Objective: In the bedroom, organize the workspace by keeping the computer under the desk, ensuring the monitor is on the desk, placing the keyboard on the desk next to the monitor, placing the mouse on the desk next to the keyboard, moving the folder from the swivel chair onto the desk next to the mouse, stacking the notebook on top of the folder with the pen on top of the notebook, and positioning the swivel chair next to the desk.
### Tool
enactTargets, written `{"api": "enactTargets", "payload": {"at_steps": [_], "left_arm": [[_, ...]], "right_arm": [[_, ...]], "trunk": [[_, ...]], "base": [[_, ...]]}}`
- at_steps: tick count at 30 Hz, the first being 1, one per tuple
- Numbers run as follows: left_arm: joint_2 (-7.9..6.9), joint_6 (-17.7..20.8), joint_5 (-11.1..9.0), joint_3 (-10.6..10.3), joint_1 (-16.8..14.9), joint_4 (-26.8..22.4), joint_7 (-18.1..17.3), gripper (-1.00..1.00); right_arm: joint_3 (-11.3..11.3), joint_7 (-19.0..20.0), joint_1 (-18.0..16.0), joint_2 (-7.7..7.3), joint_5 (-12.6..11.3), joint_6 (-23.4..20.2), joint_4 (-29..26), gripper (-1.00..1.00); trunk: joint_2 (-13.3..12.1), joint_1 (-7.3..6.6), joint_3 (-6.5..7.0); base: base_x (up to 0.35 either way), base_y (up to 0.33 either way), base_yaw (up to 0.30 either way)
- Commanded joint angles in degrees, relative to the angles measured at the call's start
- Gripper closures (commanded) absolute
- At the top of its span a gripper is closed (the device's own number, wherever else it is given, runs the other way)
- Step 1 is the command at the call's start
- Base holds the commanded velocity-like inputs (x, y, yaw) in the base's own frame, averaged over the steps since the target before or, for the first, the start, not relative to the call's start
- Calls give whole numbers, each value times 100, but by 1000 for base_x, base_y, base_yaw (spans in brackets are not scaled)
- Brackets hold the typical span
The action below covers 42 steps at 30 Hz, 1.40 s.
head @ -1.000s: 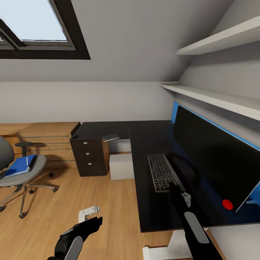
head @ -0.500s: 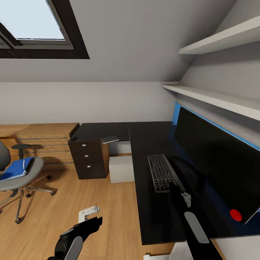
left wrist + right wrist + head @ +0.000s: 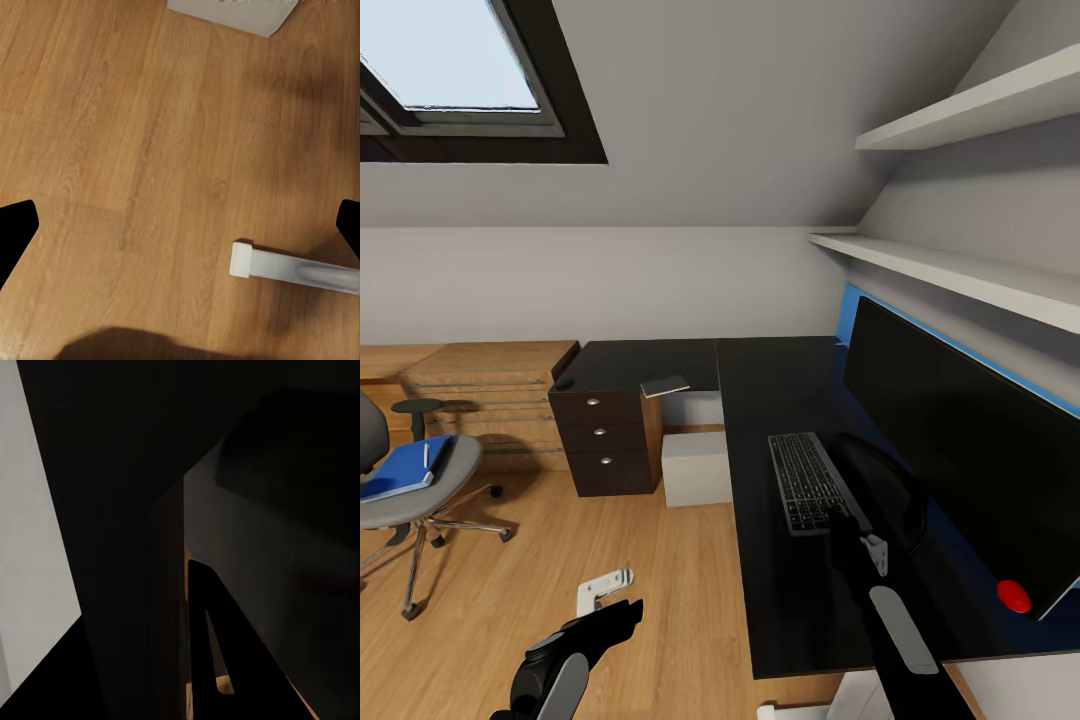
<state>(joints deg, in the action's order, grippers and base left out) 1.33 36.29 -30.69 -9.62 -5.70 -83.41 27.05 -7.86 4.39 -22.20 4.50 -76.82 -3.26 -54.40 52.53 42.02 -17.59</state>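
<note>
The black-topped desk (image 3: 775,380) runs along the right wall, and the monitor (image 3: 960,450) stands on it with its black screen facing me. The keyboard (image 3: 807,480) is held over the desk in front of the monitor. Under the desk stands the light grey computer (image 3: 697,468). A thin grey notebook (image 3: 665,385) lies on the desk's left wing. At the far left is the swivel chair (image 3: 420,495), with the blue folder (image 3: 400,472) and the white pen (image 3: 427,455) on its seat. My right gripper (image 3: 848,528) holds the keyboard by its near end, and its jaws are lost in the dark. My left gripper (image 3: 180,225) is open over the floor.
A black drawer unit (image 3: 605,440) stands under the desk's left wing, with an oak dresser (image 3: 490,385) beyond it. Two white shelves (image 3: 950,270) jut out over the monitor. A white bar (image 3: 292,270) lies on the wood floor (image 3: 640,560). A small dark lump (image 3: 565,383) sits on the desk's corner.
The whole picture has spread outward a little, so the camera has moved slightly forward. Both arms hold the same pose and the keyboard has moved along with my right gripper.
</note>
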Motion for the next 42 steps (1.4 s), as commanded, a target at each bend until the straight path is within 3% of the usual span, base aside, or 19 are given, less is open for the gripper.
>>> {"api": "enactTargets", "payload": {"at_steps": [1,37,38,42], "left_arm": [[-1,9,-60,-5,-3,-8,59,-100],[-1,-175,-60,-5,-2,-17,46,-100],[-1,-175,-60,-5,-2,-17,46,-100],[-1,-175,-60,-5,-3,-17,46,-100]], "right_arm": [[-22,27,-4,7,-61,-34,-1,100],[-23,18,-4,7,-79,-34,-1,100],[-23,18,-4,7,-79,-34,-1,-100],[-21,18,-4,7,-79,-34,-1,-100]], "trunk": [[5,1,-7],[5,1,-7],[5,1,-7],[5,1,-7]], "base": [[0,0,0],[69,-27,0],[0,0,0],[0,0,0]]}}
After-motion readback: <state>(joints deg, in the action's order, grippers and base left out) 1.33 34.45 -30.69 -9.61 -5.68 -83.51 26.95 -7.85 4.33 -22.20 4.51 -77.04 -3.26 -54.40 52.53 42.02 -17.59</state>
